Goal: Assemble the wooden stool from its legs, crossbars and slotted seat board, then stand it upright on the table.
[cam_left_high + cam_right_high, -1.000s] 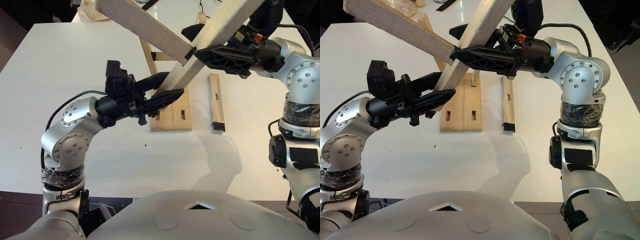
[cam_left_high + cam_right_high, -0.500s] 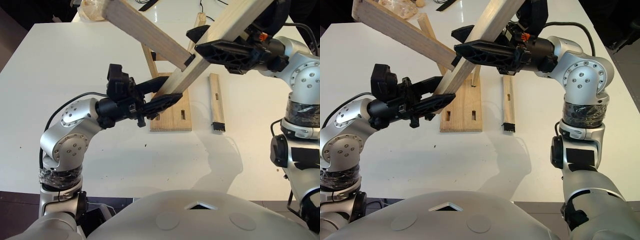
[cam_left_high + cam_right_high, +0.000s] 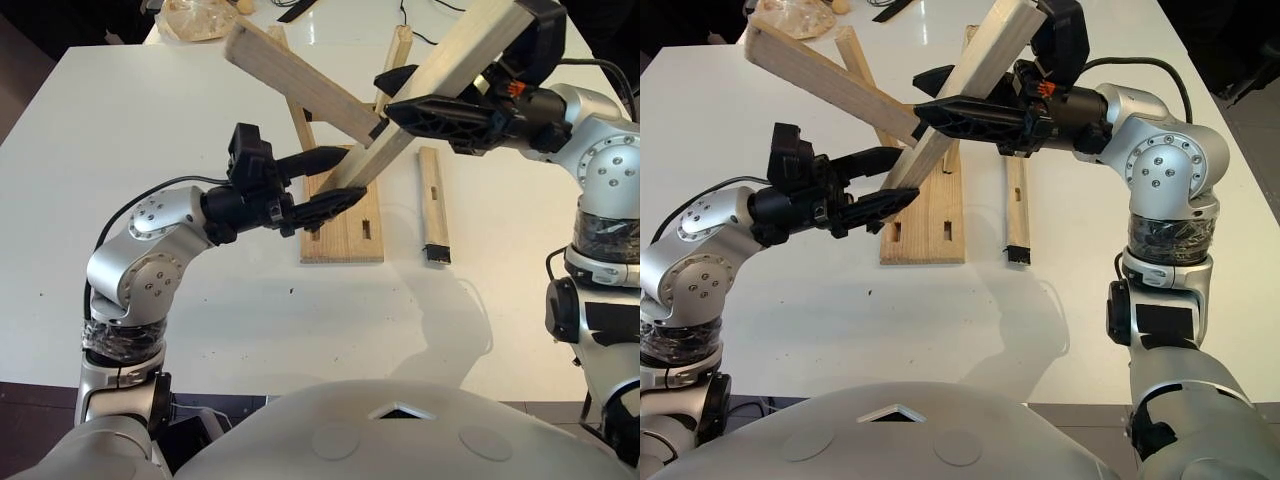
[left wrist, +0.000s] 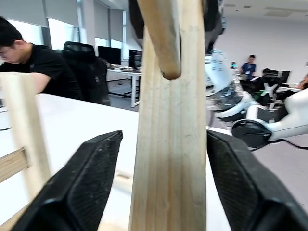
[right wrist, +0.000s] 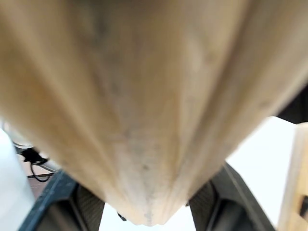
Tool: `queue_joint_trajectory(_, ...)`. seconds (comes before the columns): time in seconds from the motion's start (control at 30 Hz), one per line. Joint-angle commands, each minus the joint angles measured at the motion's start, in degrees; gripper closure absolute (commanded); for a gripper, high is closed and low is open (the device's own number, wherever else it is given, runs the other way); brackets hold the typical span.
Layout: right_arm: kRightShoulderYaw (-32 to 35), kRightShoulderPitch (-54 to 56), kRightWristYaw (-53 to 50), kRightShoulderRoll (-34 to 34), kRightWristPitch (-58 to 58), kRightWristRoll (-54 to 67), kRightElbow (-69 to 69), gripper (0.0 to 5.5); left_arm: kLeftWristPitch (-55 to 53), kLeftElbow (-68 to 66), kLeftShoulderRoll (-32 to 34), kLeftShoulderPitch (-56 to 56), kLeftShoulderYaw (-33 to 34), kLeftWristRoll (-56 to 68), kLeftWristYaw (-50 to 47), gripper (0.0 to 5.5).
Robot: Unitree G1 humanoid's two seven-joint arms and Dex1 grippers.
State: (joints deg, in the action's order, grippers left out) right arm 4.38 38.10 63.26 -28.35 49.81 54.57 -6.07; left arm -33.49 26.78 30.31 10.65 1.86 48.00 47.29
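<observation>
My right gripper (image 3: 385, 92) is shut on a long wooden leg (image 3: 450, 50) and holds it slanted in the air over the table. A second leg (image 3: 290, 75) meets the first at the grip and juts out toward the far left. The long leg's lower end hangs well above the slotted seat board (image 3: 345, 235), which lies flat. My left gripper (image 3: 350, 172) is open, with a finger (image 4: 96, 183) on each side of that lower end (image 4: 168, 144) and a gap showing on both sides. The held leg (image 5: 144, 96) looms close in the right wrist view.
A loose wooden bar (image 3: 433, 205) with a dark end lies to the right of the seat board. Two more wooden legs, joined by a rung, stand up from the board's far end. A crinkled bag (image 3: 200, 15) and cables sit at the far edge. The white table (image 3: 150, 130) has bare space on the left and at the front.
The held legs have tilted, and the far-left end has come down and to the right. My left gripper has moved right and forward along the leg's lower end.
</observation>
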Motion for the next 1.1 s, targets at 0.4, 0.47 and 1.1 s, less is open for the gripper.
queue_joint_trajectory(0.4,-9.2,-6.8,3.0,-4.3,-20.0,-22.5,2.8,3.47,20.1,-20.5,-7.3,-10.4,4.3,-26.6,-20.5,1.88)
queue_joint_trajectory(0.47,-9.9,-7.5,6.4,-5.9,-20.5,-22.8,3.0,3.47,20.1,-21.7,-12.7,-8.1,7.7,-25.1,-27.5,1.88)
queue_joint_trajectory(1.1,-12.5,-6.7,13.4,-6.9,-23.3,-24.9,9.7,3.47,24.2,-31.6,-27.7,0.0,12.2,-26.3,-43.3,1.88)
